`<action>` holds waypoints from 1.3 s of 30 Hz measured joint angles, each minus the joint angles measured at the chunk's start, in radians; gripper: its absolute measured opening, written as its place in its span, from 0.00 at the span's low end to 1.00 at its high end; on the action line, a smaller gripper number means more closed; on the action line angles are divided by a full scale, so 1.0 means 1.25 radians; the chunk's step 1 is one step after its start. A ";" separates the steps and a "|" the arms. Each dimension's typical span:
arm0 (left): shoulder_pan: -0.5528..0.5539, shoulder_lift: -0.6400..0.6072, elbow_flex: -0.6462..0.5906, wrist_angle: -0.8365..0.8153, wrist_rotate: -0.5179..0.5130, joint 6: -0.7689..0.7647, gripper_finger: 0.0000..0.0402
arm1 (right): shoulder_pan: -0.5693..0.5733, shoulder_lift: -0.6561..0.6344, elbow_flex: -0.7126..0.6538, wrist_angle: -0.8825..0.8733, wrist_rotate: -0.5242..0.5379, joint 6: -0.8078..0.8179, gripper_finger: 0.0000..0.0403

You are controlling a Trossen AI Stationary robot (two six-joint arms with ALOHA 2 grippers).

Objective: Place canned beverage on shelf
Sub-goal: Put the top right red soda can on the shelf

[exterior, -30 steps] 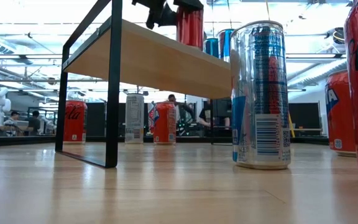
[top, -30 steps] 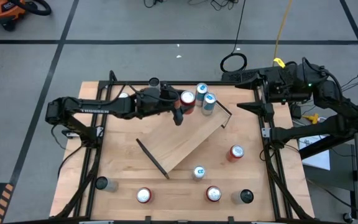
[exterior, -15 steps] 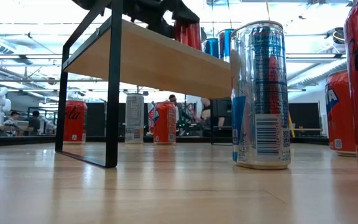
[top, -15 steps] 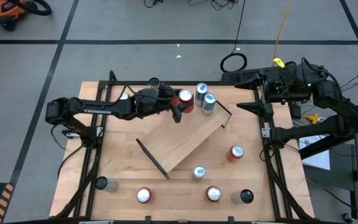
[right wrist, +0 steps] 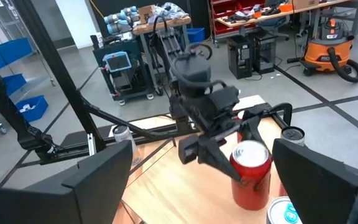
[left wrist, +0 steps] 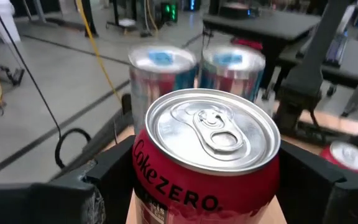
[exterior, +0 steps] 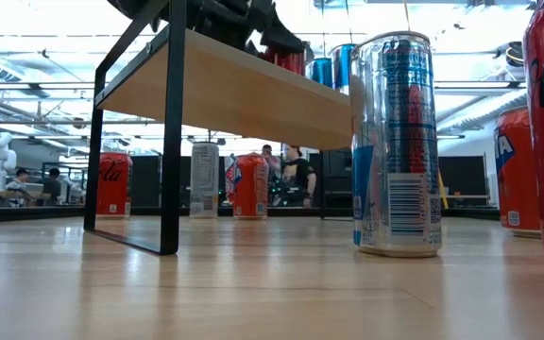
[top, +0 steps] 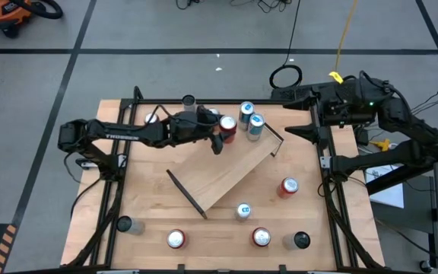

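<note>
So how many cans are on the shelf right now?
3. The red can, gripped by the left gripper, sits at the shelf's far end; the nearer blue can and the farther blue can stand beside it. None looks hidden.

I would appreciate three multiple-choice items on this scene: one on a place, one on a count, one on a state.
1. The red can is: A at the shelf's far end; B on the tabletop; C on the floor.
2. Blue-topped cans beside it: A one; B two; C four.
3. The left gripper is: A open, empty; B out of sight; C closed on the red can.
1 A, it sits over the board; 2 B, two tops show; 3 C, fingers clamp its sides.
</note>
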 joint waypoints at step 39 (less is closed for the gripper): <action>0.000 0.022 0.000 -0.033 0.000 -0.024 0.89 | 0.000 0.022 0.000 0.026 -0.001 0.003 0.90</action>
